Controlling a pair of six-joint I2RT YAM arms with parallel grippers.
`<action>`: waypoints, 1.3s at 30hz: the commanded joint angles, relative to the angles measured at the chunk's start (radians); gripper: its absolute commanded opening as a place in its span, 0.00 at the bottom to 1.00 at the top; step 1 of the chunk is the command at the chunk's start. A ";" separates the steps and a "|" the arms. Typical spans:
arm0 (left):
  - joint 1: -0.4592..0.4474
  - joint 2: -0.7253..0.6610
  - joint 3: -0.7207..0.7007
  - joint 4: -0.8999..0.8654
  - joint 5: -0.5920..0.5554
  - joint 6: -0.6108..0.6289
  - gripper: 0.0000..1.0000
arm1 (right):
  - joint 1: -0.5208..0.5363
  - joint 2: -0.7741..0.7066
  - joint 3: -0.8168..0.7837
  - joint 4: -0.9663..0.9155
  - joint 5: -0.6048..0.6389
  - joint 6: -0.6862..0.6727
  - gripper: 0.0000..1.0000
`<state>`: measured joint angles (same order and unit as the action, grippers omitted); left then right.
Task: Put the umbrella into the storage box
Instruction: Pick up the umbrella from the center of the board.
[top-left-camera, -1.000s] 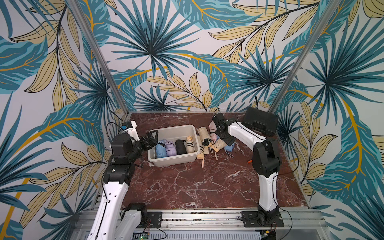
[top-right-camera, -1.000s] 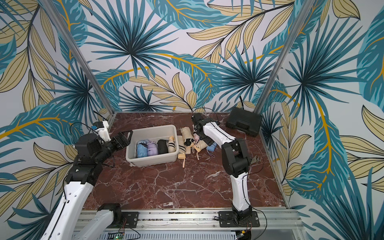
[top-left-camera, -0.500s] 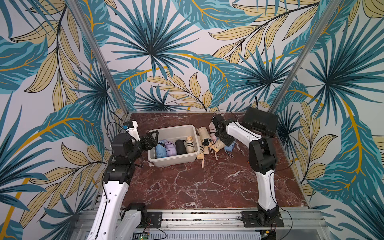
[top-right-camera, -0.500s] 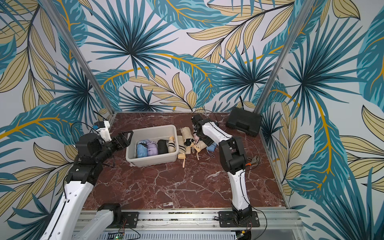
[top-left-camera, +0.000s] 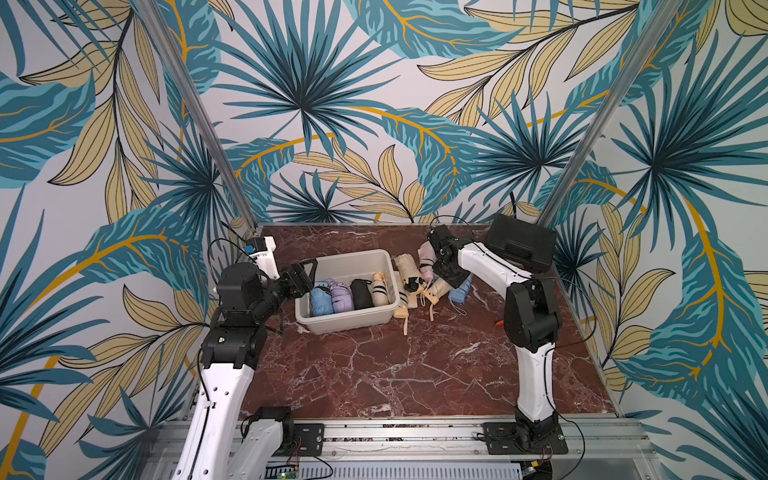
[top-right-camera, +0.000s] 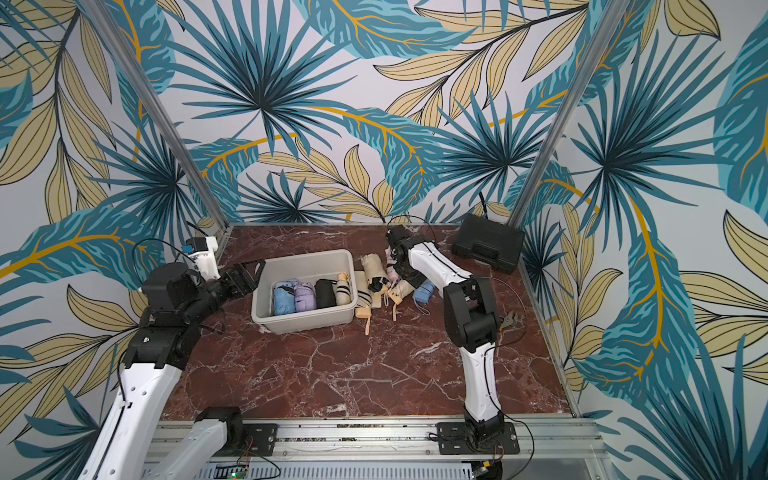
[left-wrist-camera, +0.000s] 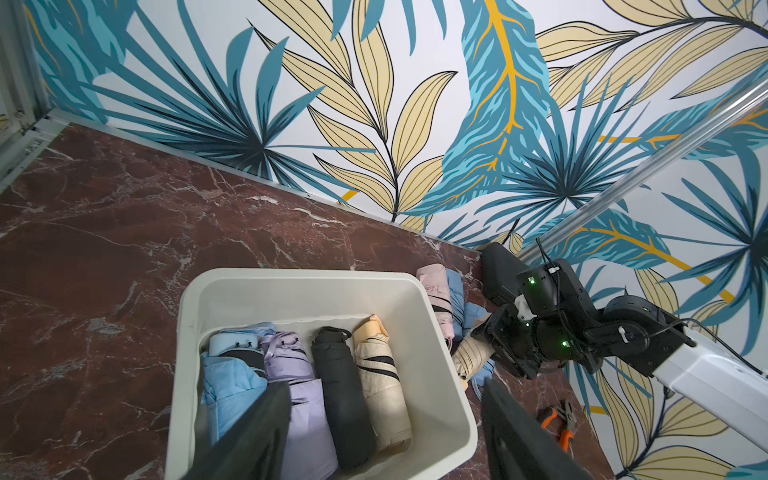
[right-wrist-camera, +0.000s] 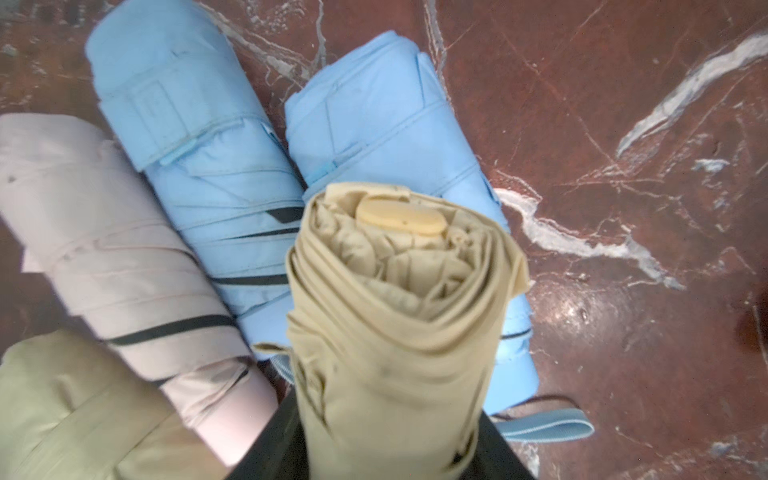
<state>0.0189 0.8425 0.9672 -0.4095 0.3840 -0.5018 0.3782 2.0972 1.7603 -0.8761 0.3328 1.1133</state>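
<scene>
The right jaws are clamped around the tan umbrella (right-wrist-camera: 395, 332), which leans on a blue umbrella (right-wrist-camera: 395, 124) on the worktop (top-left-camera: 395, 374) just right of the storage box (top-left-camera: 345, 326), while the left jaws stand wide apart, empty, at the box's left rim.

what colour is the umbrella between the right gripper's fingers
Plain tan beige. The umbrella in the right gripper shows best in the right wrist view.
</scene>
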 joint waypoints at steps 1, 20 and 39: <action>0.002 0.025 0.051 -0.008 0.091 0.004 0.74 | -0.004 -0.128 -0.040 0.034 -0.035 -0.030 0.41; -0.489 0.195 0.087 0.261 -0.180 -0.210 0.92 | 0.004 -0.552 -0.142 0.105 -0.222 0.074 0.34; -0.556 0.466 0.116 0.535 0.071 -0.258 1.00 | 0.189 -0.611 -0.089 0.221 -0.258 0.284 0.34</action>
<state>-0.5354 1.3052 1.0515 0.0628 0.4034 -0.7757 0.5453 1.4998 1.6341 -0.7280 0.0765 1.3548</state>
